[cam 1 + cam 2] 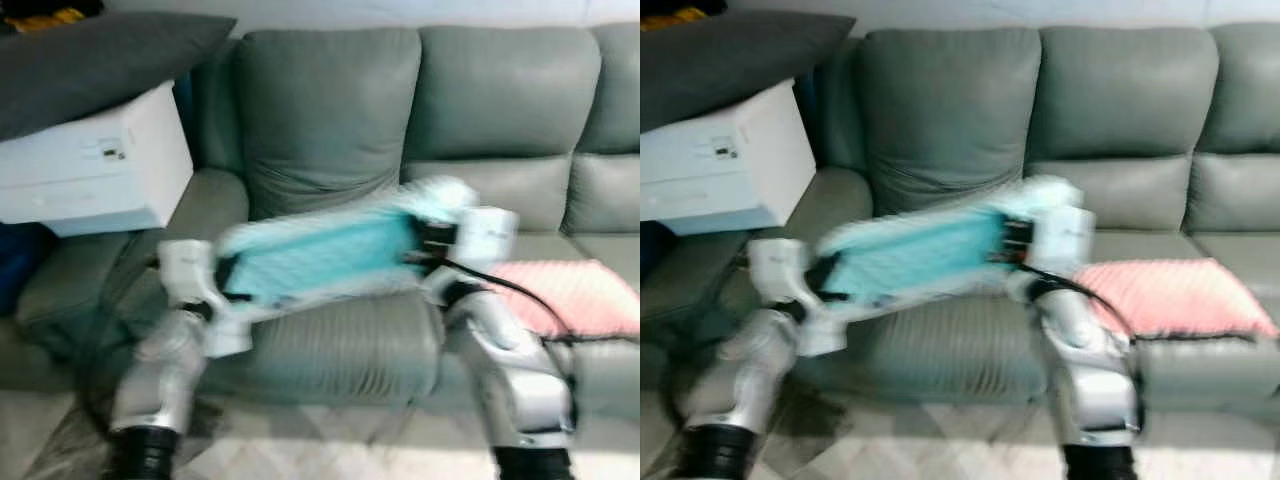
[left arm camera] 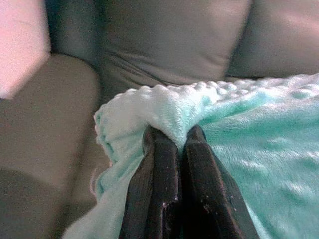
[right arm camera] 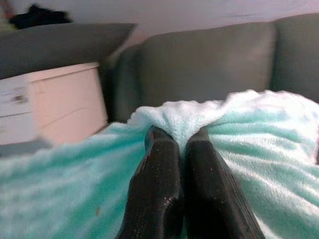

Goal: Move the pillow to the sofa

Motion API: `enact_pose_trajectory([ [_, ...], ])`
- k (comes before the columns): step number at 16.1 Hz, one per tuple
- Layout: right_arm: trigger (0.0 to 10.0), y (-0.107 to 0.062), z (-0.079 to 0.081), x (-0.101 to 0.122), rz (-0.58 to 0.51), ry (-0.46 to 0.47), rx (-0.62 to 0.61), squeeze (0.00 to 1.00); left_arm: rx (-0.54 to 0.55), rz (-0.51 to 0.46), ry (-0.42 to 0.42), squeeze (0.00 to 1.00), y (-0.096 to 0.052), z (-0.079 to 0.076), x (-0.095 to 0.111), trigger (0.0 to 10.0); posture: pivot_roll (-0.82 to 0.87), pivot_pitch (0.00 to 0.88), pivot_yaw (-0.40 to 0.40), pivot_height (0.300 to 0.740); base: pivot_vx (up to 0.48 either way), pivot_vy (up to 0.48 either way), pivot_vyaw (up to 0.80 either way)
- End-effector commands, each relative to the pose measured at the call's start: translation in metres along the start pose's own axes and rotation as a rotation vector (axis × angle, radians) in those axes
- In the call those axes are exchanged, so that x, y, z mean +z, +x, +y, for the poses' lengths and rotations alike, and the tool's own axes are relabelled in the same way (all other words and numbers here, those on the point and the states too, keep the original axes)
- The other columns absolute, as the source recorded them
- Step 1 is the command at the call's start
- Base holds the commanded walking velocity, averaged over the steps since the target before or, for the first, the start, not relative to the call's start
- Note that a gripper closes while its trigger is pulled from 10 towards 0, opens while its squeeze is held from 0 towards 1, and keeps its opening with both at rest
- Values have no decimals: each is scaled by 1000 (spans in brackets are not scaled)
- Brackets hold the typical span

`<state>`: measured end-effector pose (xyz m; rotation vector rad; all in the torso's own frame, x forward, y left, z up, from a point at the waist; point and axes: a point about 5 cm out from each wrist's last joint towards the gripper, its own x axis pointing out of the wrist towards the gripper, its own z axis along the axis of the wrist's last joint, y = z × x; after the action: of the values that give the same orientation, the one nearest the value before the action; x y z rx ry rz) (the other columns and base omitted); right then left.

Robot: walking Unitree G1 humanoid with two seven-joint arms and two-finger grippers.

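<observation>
The mint-green fleece pillow [image 1: 320, 255] is held in the air between both arms, stretched across in front of the grey-green sofa [image 1: 420, 110] and above its left seat cushion. It is tilted, with its right end higher than its left. The head views are blurred by motion.

The left hand [image 2: 174, 142] is clamped shut on the pillow's left edge; in the left wrist view, both black fingers [image 2: 157, 184] pinch a fold of the nubby fabric between their tips. The right hand [image 3: 179, 142] is likewise closed on the pillow's right end, with a ridge of fleece squeezed between its fingers [image 3: 157, 189]. A black cable [image 1: 500, 285] runs along the right arm.

A pink pillow [image 1: 575, 295] lies flat on the sofa seat to the right of the held pillow, apart from it. On the sofa's left armrest stands a white box [image 1: 95, 165], and a dark grey cushion [image 1: 95, 60] rests on top of that box. Pale floor [image 1: 330, 450] shows in front of the sofa base.
</observation>
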<state>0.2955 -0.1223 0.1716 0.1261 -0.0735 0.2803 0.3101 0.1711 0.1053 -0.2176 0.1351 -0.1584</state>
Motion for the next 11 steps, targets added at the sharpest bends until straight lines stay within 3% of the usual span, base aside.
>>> enact_pose_trajectory([
  [1,10000,-1,-9,9,-36,-19,-30,0,-33,-27,0,0,4,-10,7,10000,-188,0,45,740,0,480,0],
  [3,10000,-1,-9,9,-38,-17,-33,0,-31,-33,3,0,5,-10,9,10000,-186,0,45,740,0,480,0],
  [6,10000,0,-10,9,-40,-19,-36,0,-21,-46,57,0,6,-14,9,10000,-187,0,44,740,0,0,0],
  [11,10000,0,-11,10,-39,-22,-40,0,-34,-50,23,0,7,-13,10,10000,-191,0,46,740,0,0,0],
])
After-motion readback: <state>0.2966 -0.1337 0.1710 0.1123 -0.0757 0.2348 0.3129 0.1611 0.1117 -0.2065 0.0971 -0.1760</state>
